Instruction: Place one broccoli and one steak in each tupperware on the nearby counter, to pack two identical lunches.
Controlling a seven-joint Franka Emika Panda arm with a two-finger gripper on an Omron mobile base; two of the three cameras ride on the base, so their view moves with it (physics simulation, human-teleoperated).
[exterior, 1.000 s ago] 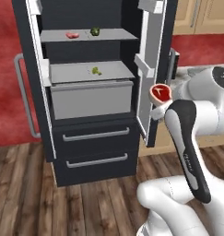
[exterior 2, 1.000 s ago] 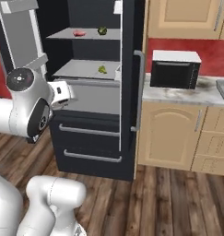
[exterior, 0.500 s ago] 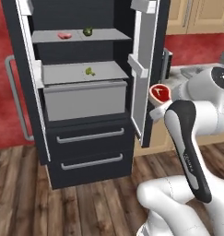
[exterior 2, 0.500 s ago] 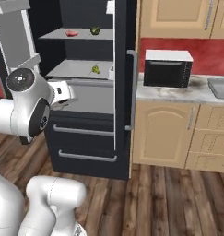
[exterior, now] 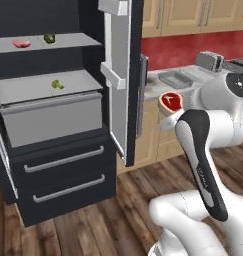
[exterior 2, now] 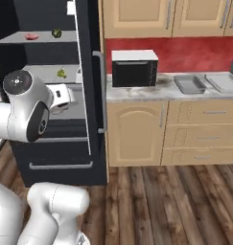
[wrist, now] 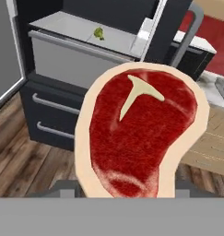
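Note:
My gripper (exterior: 169,107) is shut on a raw red steak (exterior: 170,100) with a pale fat rim, held in the air beside the open fridge door. Seen from the hand, this steak (wrist: 141,133) covers the fingertips. A second steak (exterior: 21,43) and a broccoli (exterior: 49,37) lie on the fridge's top shelf, and another broccoli (exterior: 57,84) sits on the shelf below. Two grey tupperware trays stand on the white counter (exterior 2: 137,92), to the right of my gripper: a darker one (exterior 2: 190,83) and a paler, flatter one (exterior 2: 223,81).
The fridge door (exterior: 120,75) stands open between the shelves and the counter. A black microwave (exterior 2: 134,68) sits at the counter's left end and a silver toaster (exterior: 209,61) stands further along. Wooden cabinets run under the counter, above a wood floor.
The whole picture has shifted left, so the base has moved right; more counter and the trays have come into view. The steak stays in my gripper.

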